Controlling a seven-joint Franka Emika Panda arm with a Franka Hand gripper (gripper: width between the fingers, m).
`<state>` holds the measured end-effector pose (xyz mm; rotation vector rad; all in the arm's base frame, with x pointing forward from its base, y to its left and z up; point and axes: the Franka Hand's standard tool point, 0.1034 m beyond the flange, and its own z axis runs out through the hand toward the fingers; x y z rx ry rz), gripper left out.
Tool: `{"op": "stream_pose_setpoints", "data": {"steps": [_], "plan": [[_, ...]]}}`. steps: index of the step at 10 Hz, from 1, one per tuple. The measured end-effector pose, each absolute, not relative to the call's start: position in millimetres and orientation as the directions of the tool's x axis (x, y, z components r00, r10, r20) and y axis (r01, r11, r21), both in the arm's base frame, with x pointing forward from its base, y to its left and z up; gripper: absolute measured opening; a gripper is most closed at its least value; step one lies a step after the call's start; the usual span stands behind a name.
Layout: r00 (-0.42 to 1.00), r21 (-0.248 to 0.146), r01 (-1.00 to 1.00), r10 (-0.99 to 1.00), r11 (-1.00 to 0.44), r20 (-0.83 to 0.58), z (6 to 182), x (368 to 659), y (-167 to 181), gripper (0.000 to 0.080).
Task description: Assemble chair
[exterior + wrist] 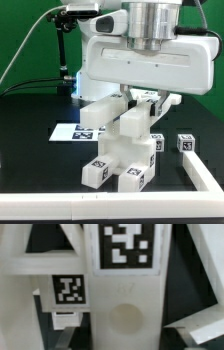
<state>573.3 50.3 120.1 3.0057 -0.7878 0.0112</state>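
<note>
On the chair, tool's half-wide grip

I see the partly built chair of matte white plastic blocky bars standing upright mid-table, with black-and-white tags on its lower front ends. Toward the exterior view's right, a small white tagged cube sits near it and another tagged cube lies further out.
</note>
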Motion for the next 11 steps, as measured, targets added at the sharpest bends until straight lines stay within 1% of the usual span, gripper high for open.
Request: {"op": "stream_pose_setpoints", "data": {"steps": [2,4,7,11], "plan": [[0.872,0.036,-0.490,-0.489,-0.871,0.019,112.4,573,49,0.0284],[0.873,0.041,-0.487,-0.486,-0.872,0.030,98.4,575,48,0.0284],[0.873,0.028,-0.485,-0.483,-0.874,0.058,98.2,582,47,0.0284],[0.883,0.021,-0.466,-0.464,-0.884,0.075,98.7,586,45,0.0284]]}}
